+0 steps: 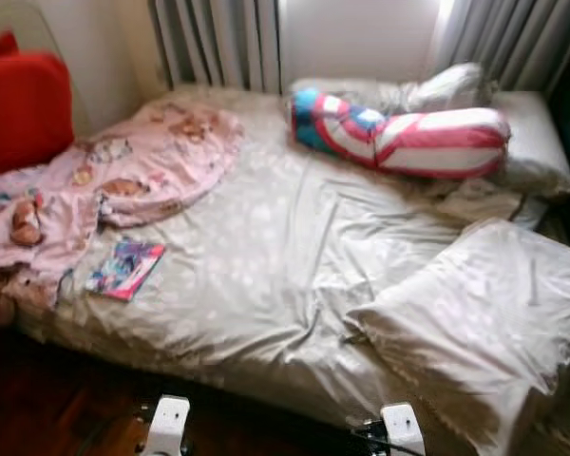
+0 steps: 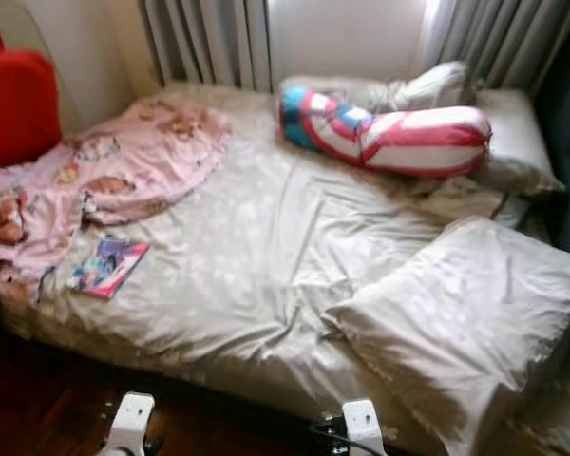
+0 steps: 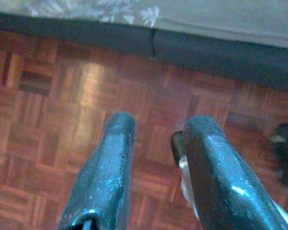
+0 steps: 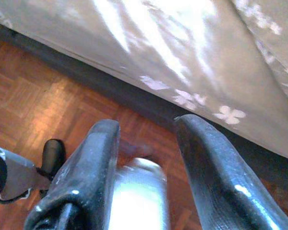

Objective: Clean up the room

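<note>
While both claws hang open and empty above the parquet, the thin colourful book on the bed looks light, stiff, best pinched at its edge.

No text, label, brand, number or sign can be read in any view. The colourful book lying on the bed's pale sheet has a printed cover, but it is too blurred to make out any title or lettering. The pink blanket carries cartoon-like figures, with no legible words among them. The red, white and blue striped bolster shows bands of colour only. The sheet's pattern is pale flower shapes, seen close in the right wrist view, without writing.
</note>
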### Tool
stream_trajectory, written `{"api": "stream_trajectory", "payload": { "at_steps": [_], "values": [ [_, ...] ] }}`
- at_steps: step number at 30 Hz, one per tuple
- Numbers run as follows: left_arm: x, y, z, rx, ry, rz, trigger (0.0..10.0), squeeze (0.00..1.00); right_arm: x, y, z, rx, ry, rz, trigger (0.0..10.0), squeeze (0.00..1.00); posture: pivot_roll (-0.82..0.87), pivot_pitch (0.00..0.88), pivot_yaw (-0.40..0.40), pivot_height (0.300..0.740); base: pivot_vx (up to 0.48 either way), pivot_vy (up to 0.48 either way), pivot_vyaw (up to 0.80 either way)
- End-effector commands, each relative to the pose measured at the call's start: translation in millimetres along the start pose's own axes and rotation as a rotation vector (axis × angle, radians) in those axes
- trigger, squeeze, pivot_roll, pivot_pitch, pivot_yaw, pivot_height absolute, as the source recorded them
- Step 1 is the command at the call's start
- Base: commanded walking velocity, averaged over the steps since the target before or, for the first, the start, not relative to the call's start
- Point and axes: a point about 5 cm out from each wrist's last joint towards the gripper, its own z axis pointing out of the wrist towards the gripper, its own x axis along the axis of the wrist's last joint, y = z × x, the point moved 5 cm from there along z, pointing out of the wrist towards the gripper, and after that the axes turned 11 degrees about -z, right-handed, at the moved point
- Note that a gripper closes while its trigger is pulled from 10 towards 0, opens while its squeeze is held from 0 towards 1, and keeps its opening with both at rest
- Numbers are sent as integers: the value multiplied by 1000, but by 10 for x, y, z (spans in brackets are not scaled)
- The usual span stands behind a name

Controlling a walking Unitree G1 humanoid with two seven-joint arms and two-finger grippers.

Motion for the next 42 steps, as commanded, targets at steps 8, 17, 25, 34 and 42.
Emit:
{"api": "stream_trajectory", "payload": {
  "at_steps": [8, 17, 25, 34, 42],
  "values": [
    [-51, 41, -2, -7, -18, -9, 10000, 0, -66, 92, -20, -41, -19, 18, 10000, 0, -89, 0, -2, 740, 0, 0, -166],
    [-48, 53, -2, -15, -13, -25, 10000, 0, -75, 80, -19, -25, -27, 0, 10000, 0, -86, 0, -2, 740, 0, 0, -781],
    [-52, 54, -2, -20, -16, -12, 10000, 0, -82, 77, -19, -27, -32, 0, 10000, 0, -88, 0, 0, 740, 0, 0, -775],
    [-64, 55, -3, -19, -23, -8, 10000, 0, -91, 77, -21, -26, -35, -1, 10000, 0, -86, 0, -1, 740, 0, 0, -774],
    [-48, 63, -4, -20, -7, -32, 10000, 0, -91, 80, -21, -24, -36, -4, 10000, 0, -85, 0, -3, 740, 0, 0, -770]
  ]
}}
